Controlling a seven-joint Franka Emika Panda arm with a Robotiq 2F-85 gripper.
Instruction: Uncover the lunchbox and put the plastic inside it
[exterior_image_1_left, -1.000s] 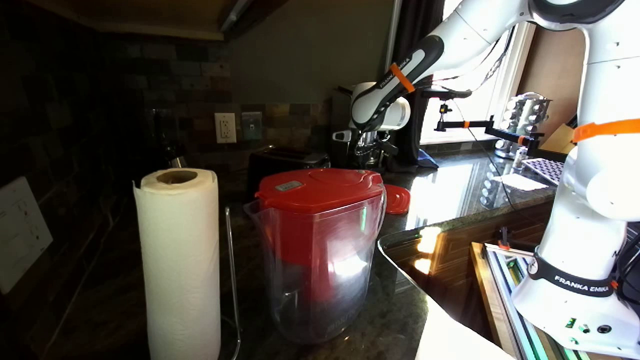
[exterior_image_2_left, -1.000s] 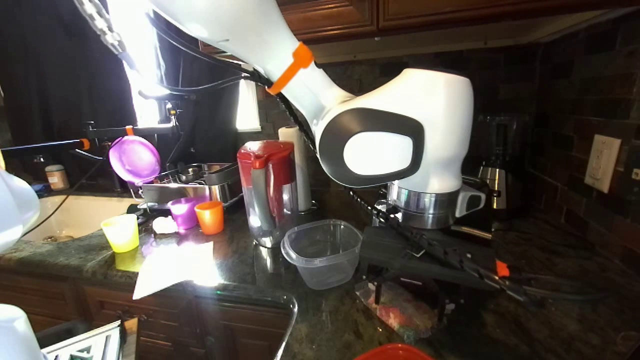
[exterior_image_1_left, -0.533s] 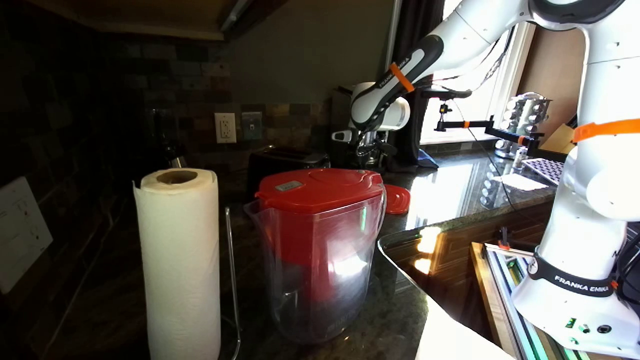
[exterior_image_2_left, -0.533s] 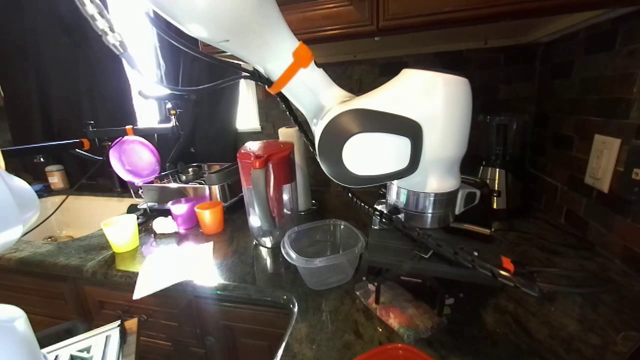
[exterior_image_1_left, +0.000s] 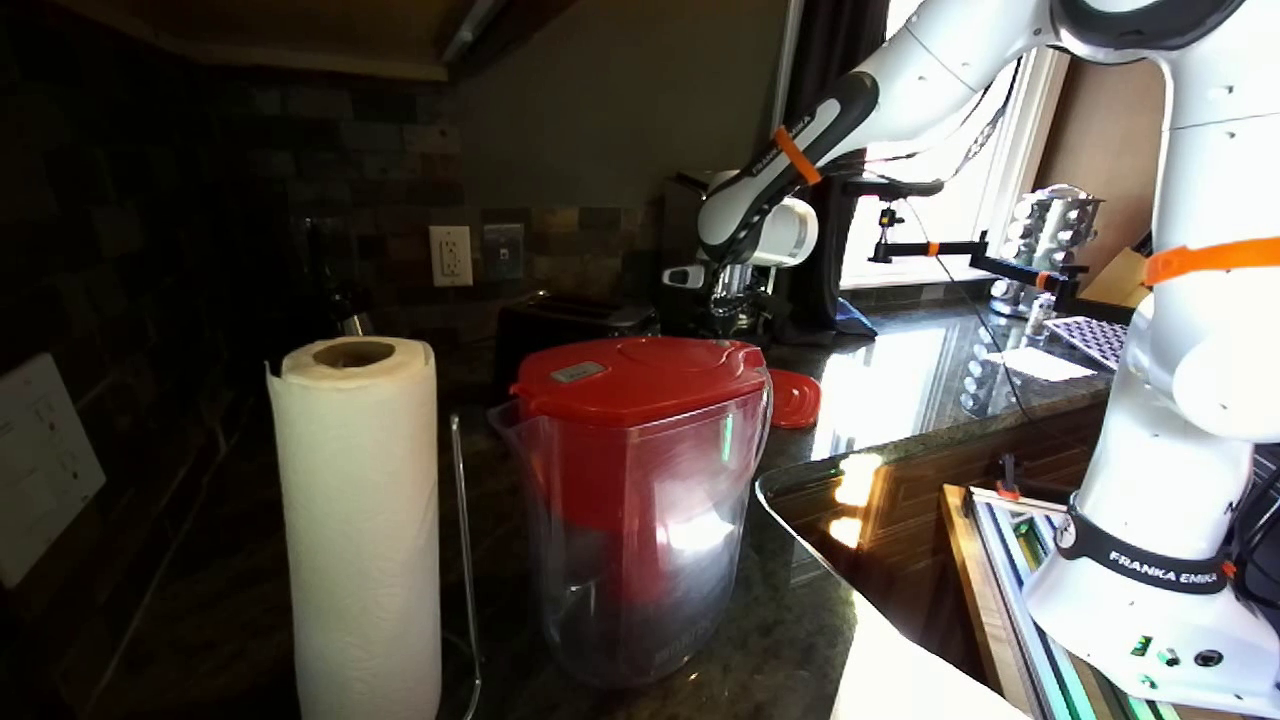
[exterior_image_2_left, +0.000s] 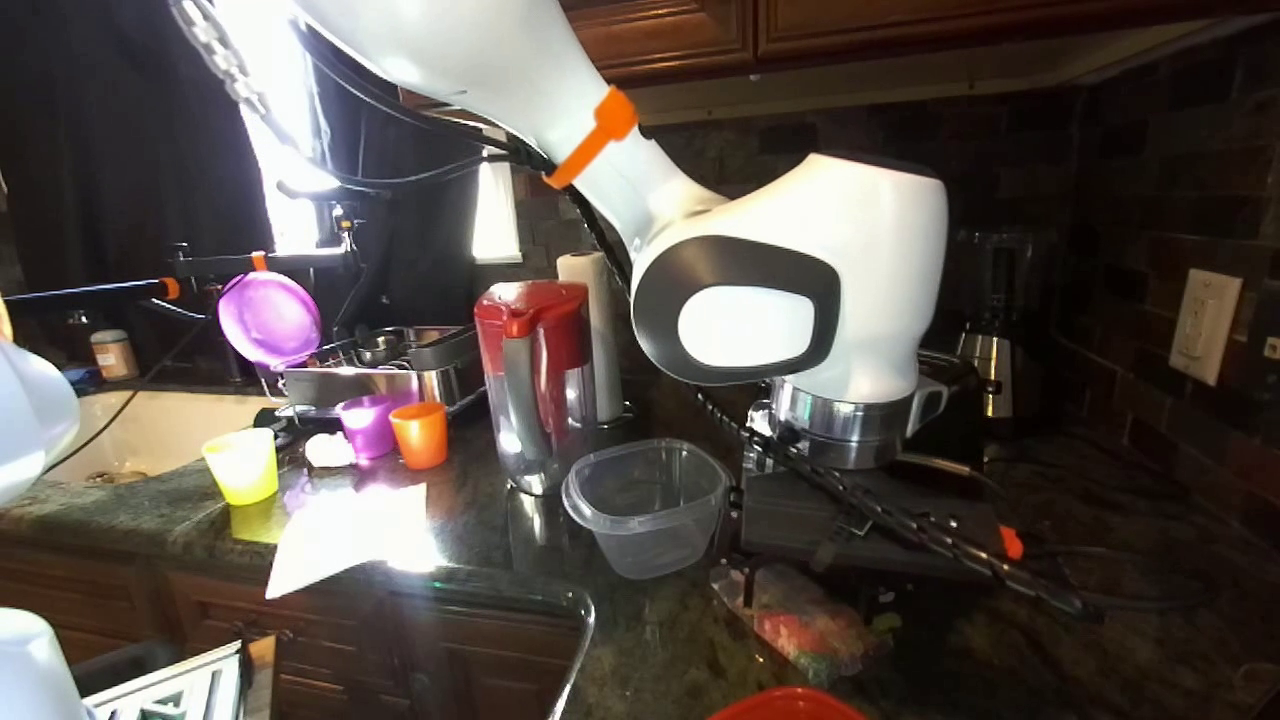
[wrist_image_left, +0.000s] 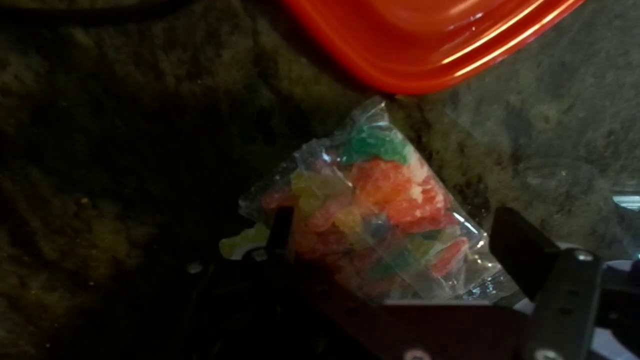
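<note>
Wrist view: gripper (wrist_image_left: 394, 214) has its jaws wide apart, nothing gripped, plastic candy bag (wrist_image_left: 385, 190) framed between them, red lid (wrist_image_left: 425, 50) just beside the bag. In an exterior view, lunchbox (exterior_image_2_left: 648, 525) stands uncovered on the counter (exterior_image_2_left: 655, 645), bag lying near it. In an exterior view, lid shows past the pitcher (exterior_image_1_left: 640, 490); gripper too dark to read there.

In both exterior views, red-lidded water filter pitcher (exterior_image_1_left: 640, 505) stands upright beside paper towel roll (exterior_image_1_left: 362, 530); in an exterior view, orange cup (exterior_image_2_left: 420, 438) sits just beside purple cup (exterior_image_2_left: 366, 430), while yellow cup (exterior_image_2_left: 241, 468) stands apart from them, nearer the sink (exterior_image_2_left: 185, 415).
</note>
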